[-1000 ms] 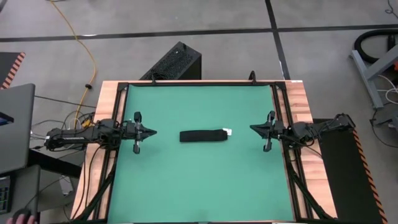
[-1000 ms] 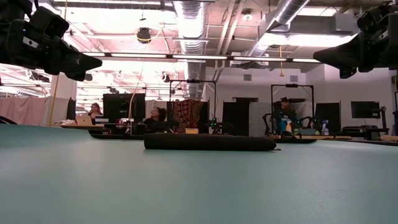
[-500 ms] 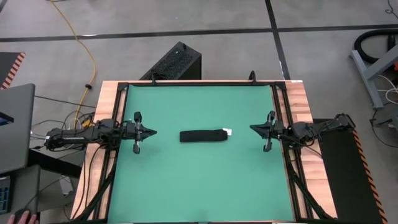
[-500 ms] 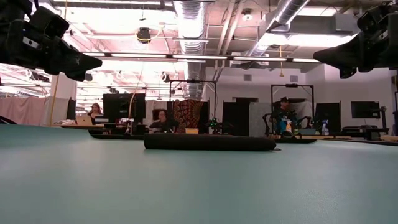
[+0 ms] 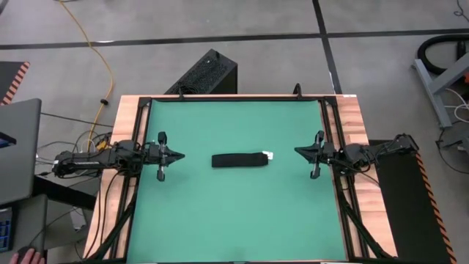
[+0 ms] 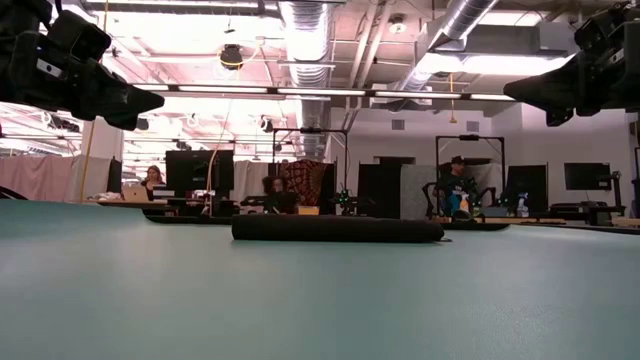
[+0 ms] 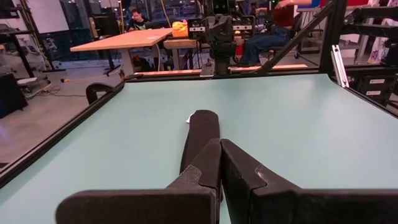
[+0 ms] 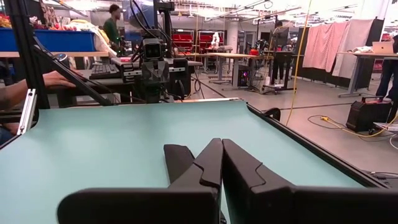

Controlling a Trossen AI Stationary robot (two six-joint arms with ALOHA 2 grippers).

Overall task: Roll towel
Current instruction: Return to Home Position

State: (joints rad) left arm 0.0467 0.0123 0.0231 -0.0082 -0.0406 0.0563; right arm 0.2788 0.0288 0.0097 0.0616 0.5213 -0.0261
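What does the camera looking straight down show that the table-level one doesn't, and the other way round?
Only the high view shows the white tag on the towel, the wooden table edge and a yellow cable on the floor. Only the low view shows the room behind, with people at desks and ceiling ducts. Both show the rolled towel on the green mat, with the left gripper and right gripper apart from it.

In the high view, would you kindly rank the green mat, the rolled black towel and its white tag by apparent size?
1. green mat
2. rolled black towel
3. white tag
No two look alike.
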